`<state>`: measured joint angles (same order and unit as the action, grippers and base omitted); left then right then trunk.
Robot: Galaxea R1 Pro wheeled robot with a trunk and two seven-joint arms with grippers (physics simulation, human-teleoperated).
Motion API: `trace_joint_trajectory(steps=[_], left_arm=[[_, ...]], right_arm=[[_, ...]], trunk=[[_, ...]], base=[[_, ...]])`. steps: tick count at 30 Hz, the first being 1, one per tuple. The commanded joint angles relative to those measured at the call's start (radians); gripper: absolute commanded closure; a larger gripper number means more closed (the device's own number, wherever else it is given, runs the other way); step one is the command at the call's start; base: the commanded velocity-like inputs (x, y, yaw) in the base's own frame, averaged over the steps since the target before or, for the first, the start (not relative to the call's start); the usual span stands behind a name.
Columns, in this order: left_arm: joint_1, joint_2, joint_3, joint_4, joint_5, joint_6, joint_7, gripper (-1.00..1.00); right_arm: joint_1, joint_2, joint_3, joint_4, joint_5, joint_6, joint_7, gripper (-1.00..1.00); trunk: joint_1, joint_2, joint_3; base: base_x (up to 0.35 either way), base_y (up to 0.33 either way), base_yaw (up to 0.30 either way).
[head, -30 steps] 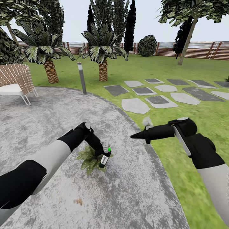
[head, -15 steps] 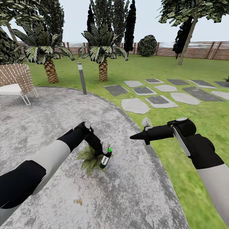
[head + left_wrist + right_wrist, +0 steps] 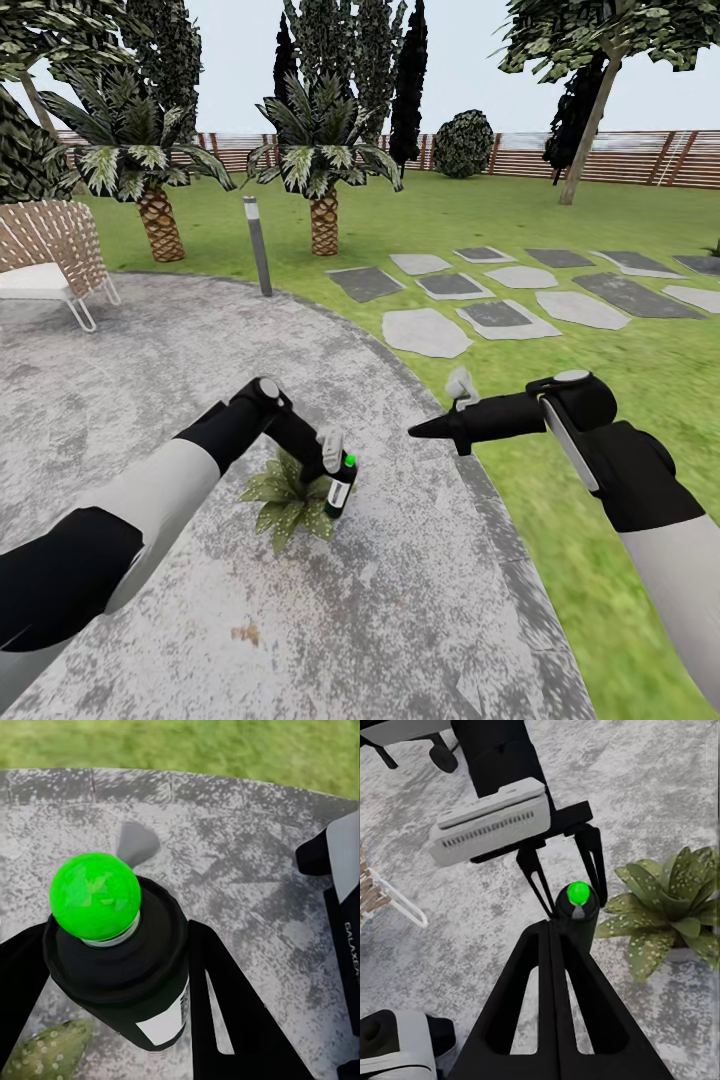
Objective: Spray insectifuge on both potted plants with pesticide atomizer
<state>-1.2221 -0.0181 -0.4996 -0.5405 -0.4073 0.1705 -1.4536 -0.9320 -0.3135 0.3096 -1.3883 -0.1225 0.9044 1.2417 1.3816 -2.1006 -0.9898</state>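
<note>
Grey mottled patio (image 3: 150,350) curving against the lawn (image 3: 600,250), with stepping stones (image 3: 430,330) beyond its far edge and a slatted chair (image 3: 45,255) at its far left. Near the patio's middle, a speckled potted plant (image 3: 285,500) with the left gripper (image 3: 335,470) clamped on the dark pesticide atomizer (image 3: 340,492), green-capped here, upright just beside the leaves. Right gripper (image 3: 418,430) poised over the patio's right edge, fingers pressed together, empty.

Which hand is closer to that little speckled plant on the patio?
Left. The left hand holds the atomizer at the potted plant; the right hand hangs apart.
</note>
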Motion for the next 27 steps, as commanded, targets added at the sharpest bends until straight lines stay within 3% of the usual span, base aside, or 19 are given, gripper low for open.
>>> trace_joint_trajectory(steps=[1,12,17,21,27], left_arm=[[-0.001,-0.001,0.005,-0.001,-0.004,0.011,-0.005,1.0],[0.003,-0.005,0.01,-0.003,-0.001,-0.021,-0.005,1.0],[0.004,-0.024,0.01,-0.004,-0.002,-0.025,-0.005,1.0],[0.004,-0.025,0.012,-0.004,-0.001,-0.042,-0.016,1.0],[0.007,-0.025,0.06,-0.004,-0.001,-0.07,-0.053,1.0]], right_arm=[[-0.001,-0.001,0.002,0.0,-0.006,-0.014,-0.002,1.0],[-0.002,-0.002,0.001,0.0,-0.006,-0.039,-0.001,1.0],[-0.001,-0.006,0.001,0.0,-0.006,-0.04,-0.001,1.0],[-0.001,-0.006,0.001,0.0,-0.006,-0.041,-0.001,1.0],[-0.001,-0.006,0.002,0.0,-0.006,-0.041,-0.002,1.0]], trunk=[[0.0,0.0,-0.001],[0.0,0.0,-0.001],[0.0,0.0,-0.001],[0.0,0.0,-0.001],[0.0,0.0,-0.001]], base=[[0.0,0.0,0.0],[0.0,0.0,0.0],[0.0,0.0,0.0],[0.0,0.0,0.0],[0.0,0.0,0.0]])
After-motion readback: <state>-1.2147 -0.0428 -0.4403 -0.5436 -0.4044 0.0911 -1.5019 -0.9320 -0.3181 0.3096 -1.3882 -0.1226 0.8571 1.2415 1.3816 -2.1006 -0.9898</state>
